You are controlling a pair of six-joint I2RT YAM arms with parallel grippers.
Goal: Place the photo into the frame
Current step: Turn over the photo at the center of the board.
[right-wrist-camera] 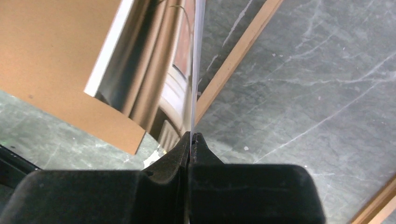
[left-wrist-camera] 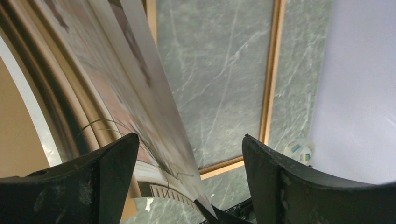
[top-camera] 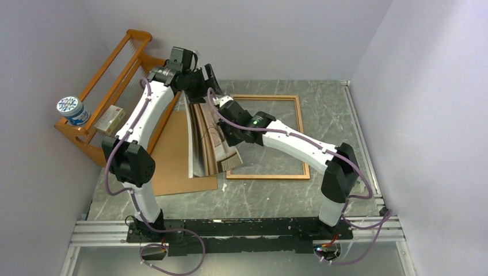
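Note:
The photo [top-camera: 208, 135], a print of a spiky plant, stands bowed on its edge between the brown backing board [top-camera: 172, 161] and the frame [top-camera: 300, 132]. My right gripper [top-camera: 230, 144] is shut on the photo's top edge. In the right wrist view the closed tips [right-wrist-camera: 192, 136] pinch the sheet [right-wrist-camera: 196, 70], seen edge-on. My left gripper [top-camera: 201, 79] is open at the photo's far top edge. In the left wrist view the photo [left-wrist-camera: 140, 93] runs between the spread fingers [left-wrist-camera: 116, 161] without being clamped. The frame's rail [left-wrist-camera: 271, 79] lies flat on the table beyond it.
An orange wooden shelf rack [top-camera: 115, 86] stands at the far left, holding a blue-and-white tin [top-camera: 73, 109] and a small box [top-camera: 110, 119]. Walls close in on the left, back and right. The backing board's corner [right-wrist-camera: 126, 135] lies near my right gripper.

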